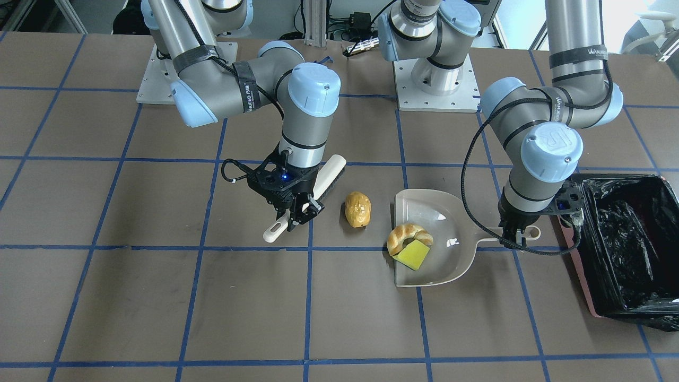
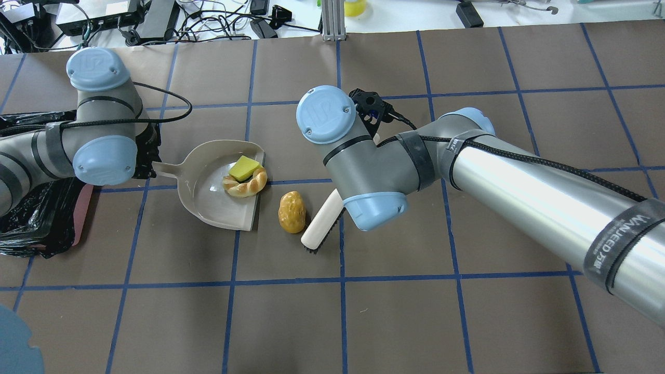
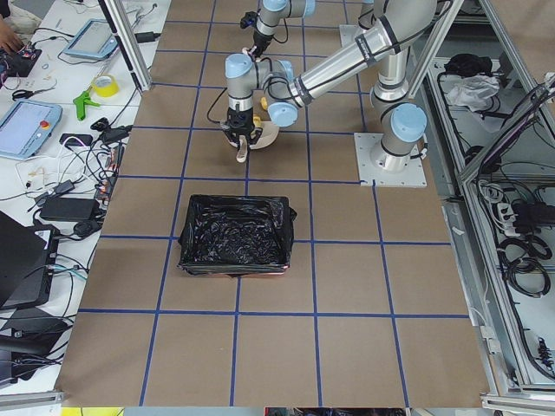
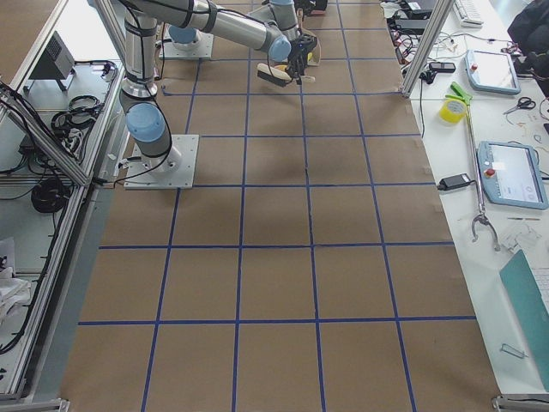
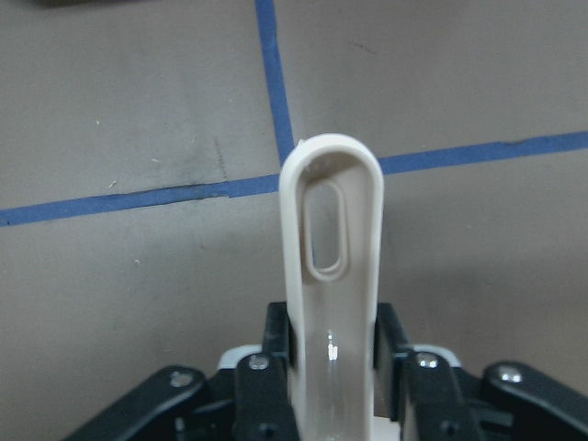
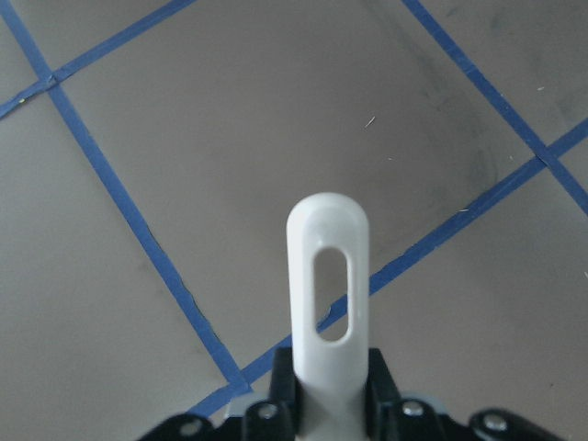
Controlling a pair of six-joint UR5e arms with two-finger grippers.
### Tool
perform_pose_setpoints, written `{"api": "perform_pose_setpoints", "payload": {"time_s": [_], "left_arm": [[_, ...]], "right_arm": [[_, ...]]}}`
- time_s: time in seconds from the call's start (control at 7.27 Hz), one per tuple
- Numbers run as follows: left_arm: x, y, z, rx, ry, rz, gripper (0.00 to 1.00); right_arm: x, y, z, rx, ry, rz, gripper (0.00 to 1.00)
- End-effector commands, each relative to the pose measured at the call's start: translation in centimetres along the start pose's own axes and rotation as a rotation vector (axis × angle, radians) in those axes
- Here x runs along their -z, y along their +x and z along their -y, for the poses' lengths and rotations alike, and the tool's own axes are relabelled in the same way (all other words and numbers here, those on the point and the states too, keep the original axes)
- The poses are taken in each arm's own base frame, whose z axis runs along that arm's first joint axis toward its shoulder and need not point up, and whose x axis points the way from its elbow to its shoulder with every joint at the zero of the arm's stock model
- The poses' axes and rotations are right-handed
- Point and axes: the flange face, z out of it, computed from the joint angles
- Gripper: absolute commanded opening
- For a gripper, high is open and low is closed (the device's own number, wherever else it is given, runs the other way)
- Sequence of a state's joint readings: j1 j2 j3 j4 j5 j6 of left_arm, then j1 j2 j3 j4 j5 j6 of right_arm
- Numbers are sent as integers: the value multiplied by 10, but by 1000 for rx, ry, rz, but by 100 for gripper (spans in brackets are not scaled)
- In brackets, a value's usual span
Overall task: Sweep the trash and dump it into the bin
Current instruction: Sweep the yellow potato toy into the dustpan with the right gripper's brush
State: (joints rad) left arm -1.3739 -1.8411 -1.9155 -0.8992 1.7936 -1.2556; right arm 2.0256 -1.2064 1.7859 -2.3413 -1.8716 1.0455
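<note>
The trash lies in two places. A curved tan pastry (image 1: 408, 236) and a yellow-green sponge (image 1: 412, 256) rest inside the beige dustpan (image 1: 440, 217), near its open lip. A glossy golden-brown lump (image 1: 357, 209) sits on the table just outside that lip. My left gripper (image 1: 517, 233) is shut on the dustpan handle (image 5: 331, 239). The pan is held with its handle raised off the table. My right gripper (image 1: 299, 212) is shut on the white brush handle (image 6: 329, 276). The brush head (image 2: 321, 226) is held in the air beside the lump, on the side away from the pan. The bin (image 1: 631, 244), pink with a black bag liner, stands beside my left wrist.
The brown table is marked with a blue tape grid (image 1: 307, 297). The arm bases (image 1: 437, 79) stand at the robot side. Cables and electronics (image 2: 208, 21) lie past the far edge. Tablets and tools (image 4: 506, 163) sit on the side bench.
</note>
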Motion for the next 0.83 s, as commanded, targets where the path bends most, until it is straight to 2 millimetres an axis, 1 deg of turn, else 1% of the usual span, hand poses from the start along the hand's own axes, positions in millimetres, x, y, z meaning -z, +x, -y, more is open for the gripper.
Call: {"api": "perform_pose_setpoints", "payload": {"time_s": [0.0, 0.14, 0.28, 0.41, 0.69], "left_arm": [[1, -4, -11, 40, 1, -77, 0], [1, 3, -22, 47, 21, -153, 0], [1, 2, -31, 28, 25, -172, 0], [-3, -3, -34, 18, 22, -162, 0], [-7, -18, -40, 9, 22, -142, 0]], "right_arm": [[-5, -2, -5, -95, -10, -4, 4], [-10, -10, -19, -70, -13, -5, 4], [-17, -15, -18, -41, -10, -1, 4], [-21, -20, -18, -9, -7, -7, 4], [-25, -22, -19, -3, -7, -10, 4]]}}
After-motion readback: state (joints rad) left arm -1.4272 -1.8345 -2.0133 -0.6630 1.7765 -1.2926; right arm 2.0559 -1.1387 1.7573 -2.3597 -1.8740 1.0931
